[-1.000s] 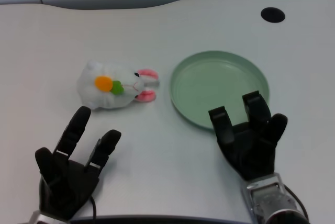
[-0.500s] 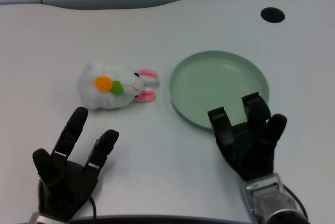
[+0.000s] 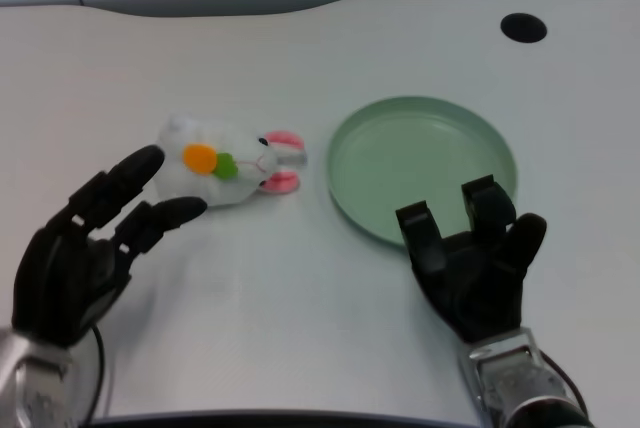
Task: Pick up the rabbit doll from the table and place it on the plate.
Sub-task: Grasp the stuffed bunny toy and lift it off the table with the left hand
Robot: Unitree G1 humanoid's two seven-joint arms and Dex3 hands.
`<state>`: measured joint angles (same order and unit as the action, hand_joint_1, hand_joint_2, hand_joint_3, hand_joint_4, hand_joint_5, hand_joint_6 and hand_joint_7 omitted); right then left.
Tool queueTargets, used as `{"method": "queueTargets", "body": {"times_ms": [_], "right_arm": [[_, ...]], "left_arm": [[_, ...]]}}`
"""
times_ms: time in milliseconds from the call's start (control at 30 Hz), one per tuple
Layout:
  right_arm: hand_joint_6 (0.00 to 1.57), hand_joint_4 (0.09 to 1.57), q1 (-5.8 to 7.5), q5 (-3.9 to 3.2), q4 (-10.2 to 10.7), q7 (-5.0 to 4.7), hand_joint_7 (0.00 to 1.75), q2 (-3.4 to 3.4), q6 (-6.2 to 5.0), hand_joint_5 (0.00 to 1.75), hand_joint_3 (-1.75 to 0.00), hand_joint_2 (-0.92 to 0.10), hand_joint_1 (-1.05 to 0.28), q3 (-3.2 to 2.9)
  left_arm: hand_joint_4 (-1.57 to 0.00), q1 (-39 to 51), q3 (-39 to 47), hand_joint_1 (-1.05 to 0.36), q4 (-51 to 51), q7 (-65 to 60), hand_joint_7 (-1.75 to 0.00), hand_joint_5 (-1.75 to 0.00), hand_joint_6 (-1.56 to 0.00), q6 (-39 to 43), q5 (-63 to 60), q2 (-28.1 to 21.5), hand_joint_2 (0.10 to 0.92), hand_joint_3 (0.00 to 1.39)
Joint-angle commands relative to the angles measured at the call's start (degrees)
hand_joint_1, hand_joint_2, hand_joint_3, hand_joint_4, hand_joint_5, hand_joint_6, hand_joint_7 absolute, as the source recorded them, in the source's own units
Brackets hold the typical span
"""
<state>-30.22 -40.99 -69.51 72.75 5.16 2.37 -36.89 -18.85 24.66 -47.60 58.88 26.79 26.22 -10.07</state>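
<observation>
White plush rabbit doll (image 3: 222,169): lying on back on bench, pink ears toward plate, orange carrot with green top on body. Pale green round plate (image 3: 422,170): shallow, rimmed, upright, flat on bench, just right of doll, small gap between ears and rim.

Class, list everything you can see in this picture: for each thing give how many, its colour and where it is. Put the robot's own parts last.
rabbit doll: one, white with pink ears and an orange and green carrot patch, lying on the table left of centre.
plate: one, pale green, round, nothing on it, right of the doll.
round hole: one, black, in the table top at far right.
table: one, white, under everything.
left hand: one, black, fingers apart, holding nothing, fingertips next to the doll's near left side.
right hand: one, black, at the plate's near edge.
</observation>
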Motion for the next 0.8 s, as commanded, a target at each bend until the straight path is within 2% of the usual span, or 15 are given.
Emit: {"method": "queueTargets", "body": {"times_ms": [33,67,133,233,267,300,367,533,667,733,800], "right_arm": [[0.88,0.96,-0.92,-0.37,-0.89,-0.23,1.44,0.53,0.06,1.75,-0.01,-0.84,-0.44,-0.51],[0.87,0.96,-1.01,-0.31,-1.04,-0.32,1.48,0.45,-0.06,1.75,-0.01,-0.84,-0.45,-0.55],[0.83,0.96,-1.17,-0.38,-1.22,-0.17,1.59,0.25,0.55,1.75,-0.01,-0.84,-0.44,-0.66],[0.78,0.95,-1.23,-0.44,-1.26,-0.18,1.69,0.15,1.37,1.75,-0.01,-0.84,-0.42,-0.78],[0.78,0.95,-1.22,-0.22,-1.18,-0.36,1.71,0.09,1.05,1.75,-0.01,-0.84,-0.42,-0.72],[0.82,0.95,-1.22,-0.05,-1.13,-0.49,1.59,0.04,0.78,1.75,-0.01,-0.85,-0.43,-0.68],[0.85,0.95,-1.29,0.11,-1.21,-0.47,1.54,-0.16,0.86,1.75,-0.01,-0.85,-0.43,-0.68],[0.86,0.95,-1.27,0.28,-0.98,-0.72,1.52,-0.23,0.79,1.75,-0.01,-0.85,-0.45,-0.58],[0.79,0.95,-1.34,0.06,-0.93,-0.71,1.70,-0.18,1.00,1.75,-0.01,-0.85,-0.44,-0.79],[0.77,0.95,-1.30,0.24,-0.87,-0.53,1.74,-0.11,0.23,1.75,-0.01,-0.86,-0.45,-0.73],[0.77,0.95,-1.33,0.31,-0.89,-0.62,1.74,-0.17,0.24,1.75,-0.01,-0.86,-0.45,-0.71]], "left_arm": [[-0.30,-3.86,-1.98,-0.80,-2.46,-2.29,0.00,-0.61,-0.45,8.68,-4.61,-3.28,0.921,0.06],[-0.31,-4.48,-3.28,-0.79,-2.90,-4.65,0.00,-0.54,-0.43,13.19,-7.99,-4.41,0.921,0.04],[-0.25,-6.22,-6.81,-0.77,-4.12,-12.16,0.00,-0.43,-0.38,24.41,-18.77,-7.95,0.921,0.03],[-0.25,-7.76,-9.97,-0.77,-6.95,-19.94,0.00,-0.31,-0.34,31.30,-26.75,-10.67,0.918,0.01],[-0.26,-9.03,-11.44,-0.77,-7.87,-24.18,0.00,-0.30,-0.34,34.11,-31.38,-12.00,0.918,0.01],[-0.22,-10.02,-12.72,-0.77,-8.70,-27.80,0.00,-0.26,-0.32,36.19,-34.96,-13.06,0.906,0.00],[-0.20,-12.21,-15.57,-0.79,-8.44,-38.75,0.00,-0.22,-0.30,39.10,-45.80,-15.51,0.901,0.00],[-0.22,-17.17,-23.61,-0.87,-8.42,-61.44,0.00,-0.15,-0.29,37.36,-64.39,-19.10,0.905,0.00],[-0.19,-21.33,-31.58,-0.96,-10.49,-74.54,0.00,-0.09,-0.23,32.80,-73.70,-21.16,0.880,0.00],[-0.15,-23.78,-35.53,-0.99,-12.60,-79.27,0.00,-0.06,-0.22,30.36,-76.70,-21.59,0.880,0.00],[-0.13,-25.57,-39.00,-1.00,-14.69,-83.99,0.00,-0.05,-0.21,28.22,-78.97,-21.72,0.882,0.00]]}}
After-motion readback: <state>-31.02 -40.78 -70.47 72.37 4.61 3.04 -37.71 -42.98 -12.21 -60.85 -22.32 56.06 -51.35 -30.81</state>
